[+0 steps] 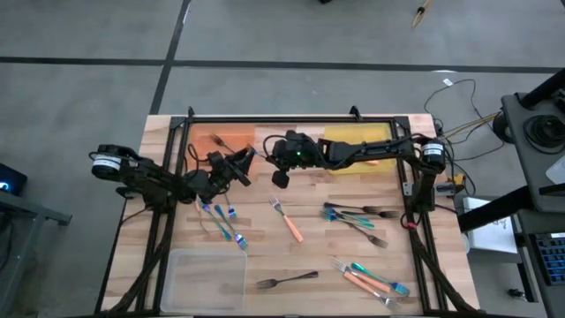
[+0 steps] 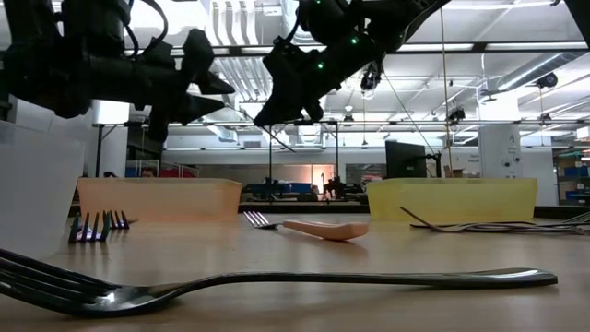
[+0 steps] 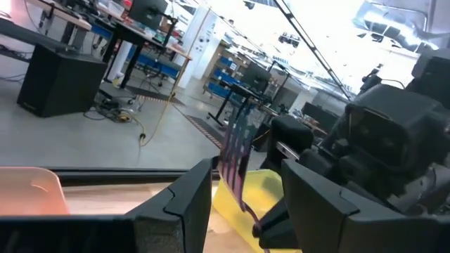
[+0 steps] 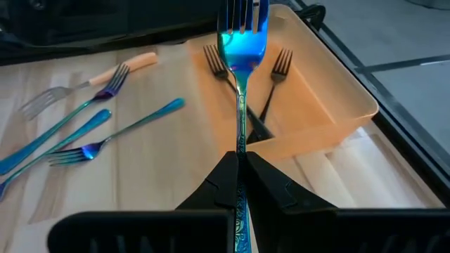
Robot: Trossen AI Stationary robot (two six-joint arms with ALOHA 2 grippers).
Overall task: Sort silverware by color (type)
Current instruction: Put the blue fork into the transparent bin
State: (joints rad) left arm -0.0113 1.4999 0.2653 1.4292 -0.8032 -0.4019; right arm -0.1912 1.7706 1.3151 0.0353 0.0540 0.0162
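Note:
My right gripper is shut on a shiny blue-teal fork, which it holds over the orange tray at the table's far left. Two dark forks lie in that tray. My left gripper hangs open just left of it, above the table, with the fork's tine end between its fingers. In the left wrist view the held fork shows in the gap of the left gripper. More silverware lies on the table: blue-teal pieces, an orange-handled fork and dark forks. My right gripper pinches the blue-teal fork's slim handle between its two fingers. The fingers come from the table's right, slanting down, and lie along the handle. The fork sticks out ahead of them, tines leading, lifted clear above the orange tray.
A yellow tray stands at the far right beside the orange tray. A clear tray lies at the near left. A dark fork and mixed orange and teal pieces lie near the front edge.

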